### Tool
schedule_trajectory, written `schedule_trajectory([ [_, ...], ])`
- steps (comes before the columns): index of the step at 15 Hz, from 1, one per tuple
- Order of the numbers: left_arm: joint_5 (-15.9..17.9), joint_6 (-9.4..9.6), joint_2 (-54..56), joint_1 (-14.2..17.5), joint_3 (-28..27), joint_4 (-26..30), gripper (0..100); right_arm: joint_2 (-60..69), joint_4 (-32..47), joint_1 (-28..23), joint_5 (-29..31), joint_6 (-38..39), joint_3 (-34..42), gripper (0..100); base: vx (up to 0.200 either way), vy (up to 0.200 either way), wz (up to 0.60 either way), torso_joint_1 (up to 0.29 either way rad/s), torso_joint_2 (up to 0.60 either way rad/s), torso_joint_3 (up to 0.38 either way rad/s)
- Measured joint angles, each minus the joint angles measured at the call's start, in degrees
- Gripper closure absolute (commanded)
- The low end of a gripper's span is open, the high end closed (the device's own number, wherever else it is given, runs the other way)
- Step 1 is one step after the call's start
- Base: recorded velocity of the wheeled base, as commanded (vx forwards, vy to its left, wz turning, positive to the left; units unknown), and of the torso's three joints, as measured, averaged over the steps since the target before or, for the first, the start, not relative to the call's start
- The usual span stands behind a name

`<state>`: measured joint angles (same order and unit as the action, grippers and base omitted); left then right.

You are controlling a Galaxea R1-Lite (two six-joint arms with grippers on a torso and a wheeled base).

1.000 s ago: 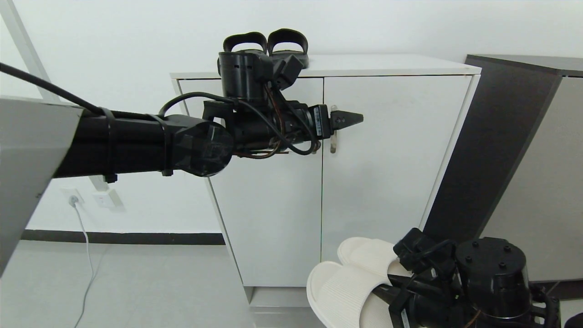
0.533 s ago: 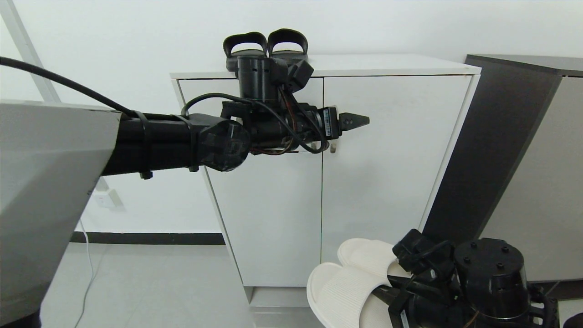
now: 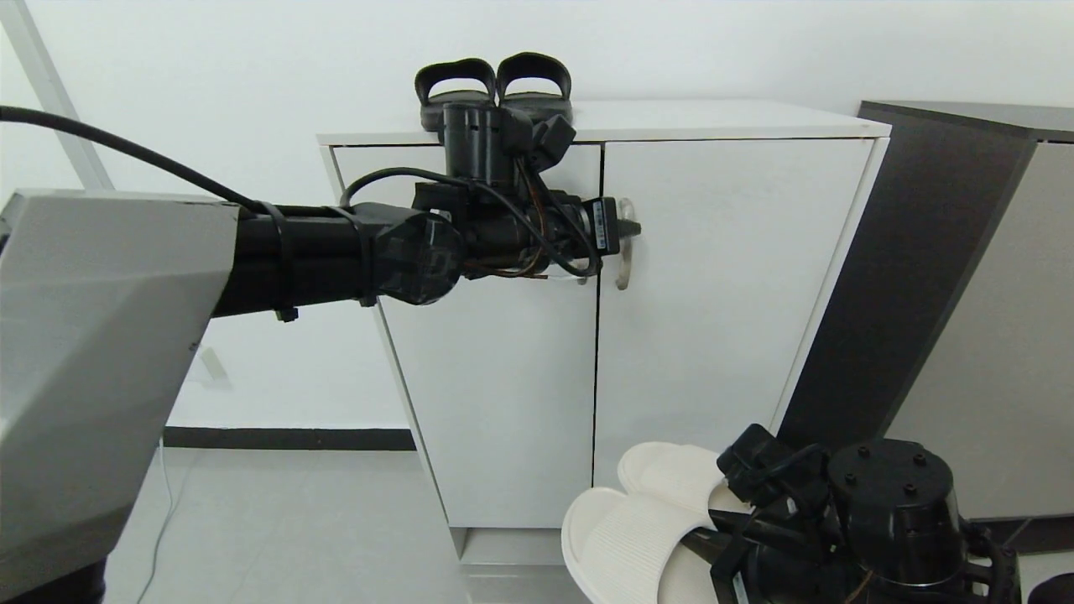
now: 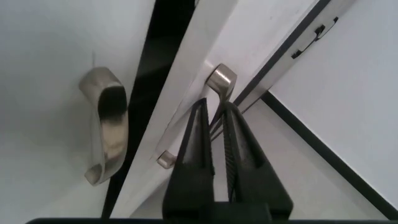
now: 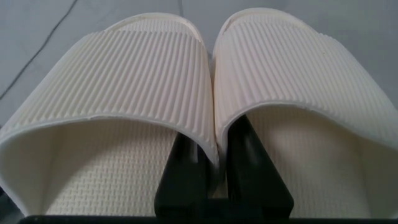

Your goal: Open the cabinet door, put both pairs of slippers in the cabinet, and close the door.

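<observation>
Left hand narrowed onto the cabinet's right door handle — right hand, low before the cabinet, pinches the white slippers — black slippers on top.

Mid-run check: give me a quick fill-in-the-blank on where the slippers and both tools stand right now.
1. The black slippers sit on ___ of the cabinet.
2. The held pair, clamped in the right tool, is coloured ___.
3. The left tool is shut on the handle of the ___ door.

Missing words: top; white; right.
</observation>
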<state>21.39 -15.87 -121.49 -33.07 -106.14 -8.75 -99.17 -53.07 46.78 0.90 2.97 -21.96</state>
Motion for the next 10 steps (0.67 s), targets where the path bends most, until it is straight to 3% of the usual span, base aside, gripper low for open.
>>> schedule_trajectory([
  [4, -1.7, -1.07, 5.2, -2.6, 11.1, -5.0, 100, 2.0, -0.9, 0.3, -7.7, -1.3, 3.7, 100, 0.000, 0.000, 0.00, 0.000, 0.00, 0.000],
  [6, -1.8, -2.02, 8.3, -4.1, 16.0, -7.5, 100, 2.8, -1.0, 0.6, -8.0, -2.7, 4.5, 100, 0.000, 0.000, 0.00, 0.000, 0.00, 0.000],
  [10, -3.2, -2.13, 14.6, -5.0, 25.4, -10.1, 100, 3.5, -1.1, 1.3, -8.1, -3.5, 6.1, 100, 0.000, 0.000, 0.00, 0.000, 0.00, 0.000],
])
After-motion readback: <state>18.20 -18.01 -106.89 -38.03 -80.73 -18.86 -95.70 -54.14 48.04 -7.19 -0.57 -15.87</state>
